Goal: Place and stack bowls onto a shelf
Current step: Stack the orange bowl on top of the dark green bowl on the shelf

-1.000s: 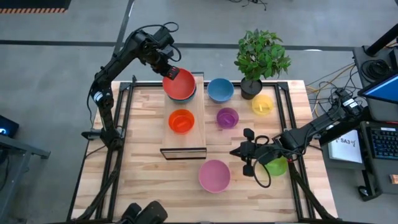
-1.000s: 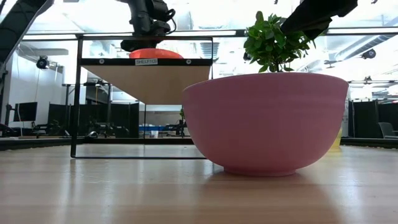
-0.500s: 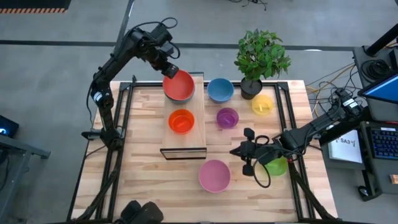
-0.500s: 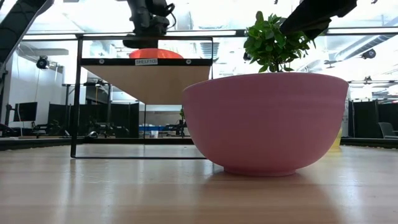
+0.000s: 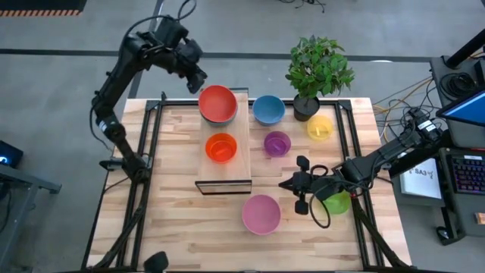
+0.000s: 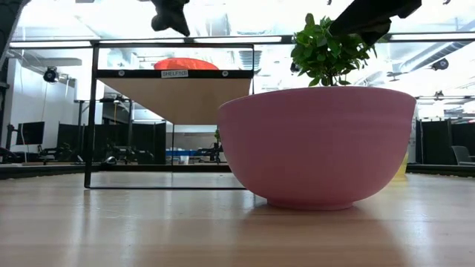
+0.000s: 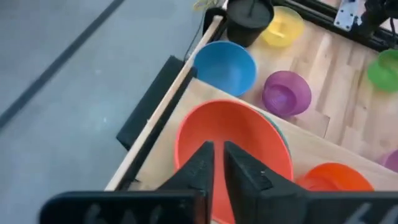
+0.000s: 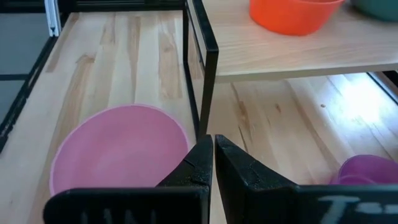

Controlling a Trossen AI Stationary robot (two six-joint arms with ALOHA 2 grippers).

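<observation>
Slatted wood bench (image 5: 182, 205) mid-frame in the high view, grey floor all round. Red bowl (image 5: 217, 104) seated upright at the upper end of the shelf (image 5: 241, 163), nested in a teal bowl (image 7: 281, 135) showing only as a thin rim in the left wrist view. Orange bowl (image 5: 221, 147) alone on the shelf just below that stack. Remaining on the bench: blue bowl (image 5: 268, 109) upper centre, purple bowl (image 5: 277, 142) just right of the shelf, yellow bowl (image 5: 320, 127) near the dark plant pot (image 5: 305, 108), pink bowl (image 5: 261, 213) below the shelf's lower end, green bowl (image 5: 339, 202) at right, partly under the right arm.

Left gripper (image 5: 197, 80) above and upper left of the red bowl, clear of it, fingers pressed almost together, holding nothing. Right gripper (image 5: 290, 184) well above the bench between pink and purple, fingers closed, empty.

Risks, judged:
- Red bowl close to the shelf's upper end; a nudge from a passing arm could tip the stack off.
- Right gripper beside the shelf frame; a careless swing toward pink could strike the frame and shift the whole shelf.
- Green bowl under the right arm; could get dragged or flipped on the reach.
- Smooth plastic rims; a shallow pinch could slip mid-lift.
- A small bowl stacked off-centre could rock or slide out.
</observation>
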